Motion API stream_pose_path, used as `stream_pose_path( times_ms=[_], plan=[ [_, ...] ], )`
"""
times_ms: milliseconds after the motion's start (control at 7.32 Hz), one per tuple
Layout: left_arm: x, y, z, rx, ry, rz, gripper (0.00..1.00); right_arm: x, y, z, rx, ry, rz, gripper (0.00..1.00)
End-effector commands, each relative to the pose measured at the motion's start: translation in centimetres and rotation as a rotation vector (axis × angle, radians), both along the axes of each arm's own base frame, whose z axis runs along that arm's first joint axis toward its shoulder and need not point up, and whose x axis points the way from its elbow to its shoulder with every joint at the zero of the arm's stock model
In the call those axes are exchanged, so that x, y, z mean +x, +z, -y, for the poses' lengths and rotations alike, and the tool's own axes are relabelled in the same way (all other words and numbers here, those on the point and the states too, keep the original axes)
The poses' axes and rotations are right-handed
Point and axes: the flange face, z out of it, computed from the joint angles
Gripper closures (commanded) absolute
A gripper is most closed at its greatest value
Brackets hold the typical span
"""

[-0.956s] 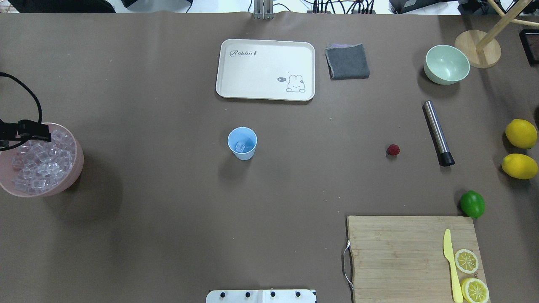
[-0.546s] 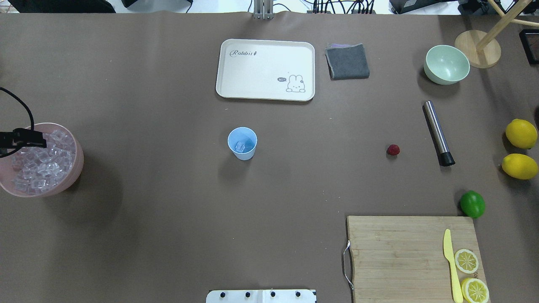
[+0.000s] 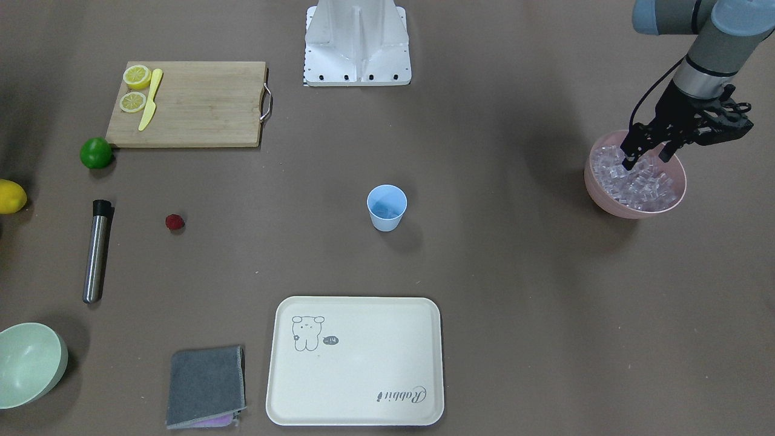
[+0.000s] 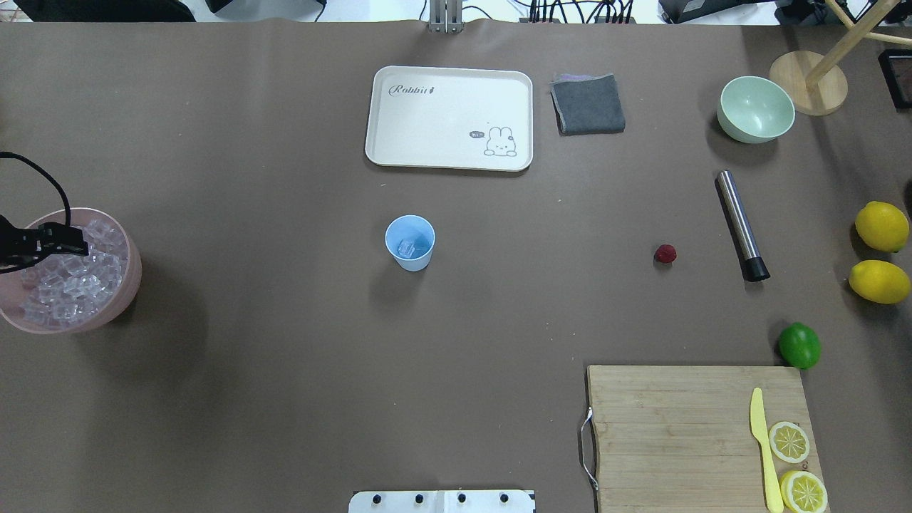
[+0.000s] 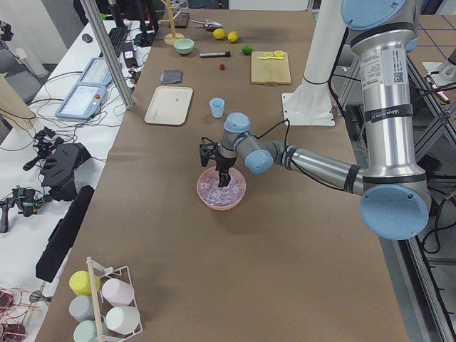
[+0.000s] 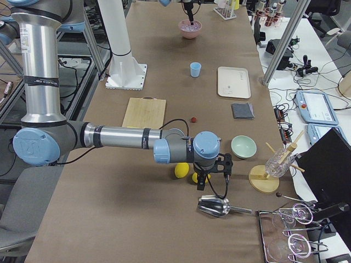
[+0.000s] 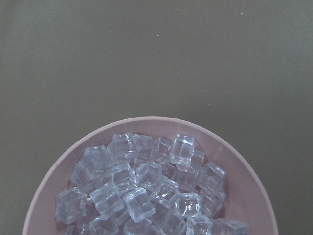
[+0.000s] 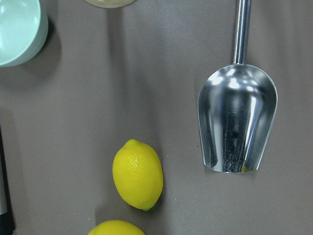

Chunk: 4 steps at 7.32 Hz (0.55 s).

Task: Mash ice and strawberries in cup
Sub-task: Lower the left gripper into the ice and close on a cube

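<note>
Your brown-covered table [image 4: 285, 392] carries a pink bowl [image 4: 132, 285] at the robot's left end and an upright light-blue cup [image 4: 411, 260] mid-table. On your side of the cup lie a cream tray [image 4: 427, 128] and a grey cloth [image 4: 588, 105], which seems to have a purple layer beneath. Toward the robot's right you have a strawberry [image 4: 665, 254], a metal rod [image 4: 739, 222], a pale green bowl [image 4: 755, 114], a wooden stand base [image 4: 809, 82], two lemons [image 4: 882, 226], a lime [image 4: 799, 345] at a cutting board's [image 4: 670, 427] corner, and a metal scoop [image 8: 237, 120].
</note>
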Motion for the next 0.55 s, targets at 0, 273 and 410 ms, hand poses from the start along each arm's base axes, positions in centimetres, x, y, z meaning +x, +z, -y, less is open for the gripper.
stream_pose_path(
  times_ms=[0,273,410],
  plan=[
    [2.83,0.22,0.70,0.004,0.037,0.001,0.17,0.00,0.14,-0.06,-0.007,0.002,0.000,0.00],
    [3.47,0.33,0.72,0.002,0.049,0.000,0.17,0.00,0.36,-0.28,-0.011,0.002,0.000,0.00],
    [3.44,0.62,0.57,-0.002,0.051,0.004,0.17,0.00,0.59,-0.51,-0.015,0.001,0.000,0.00]
  ],
)
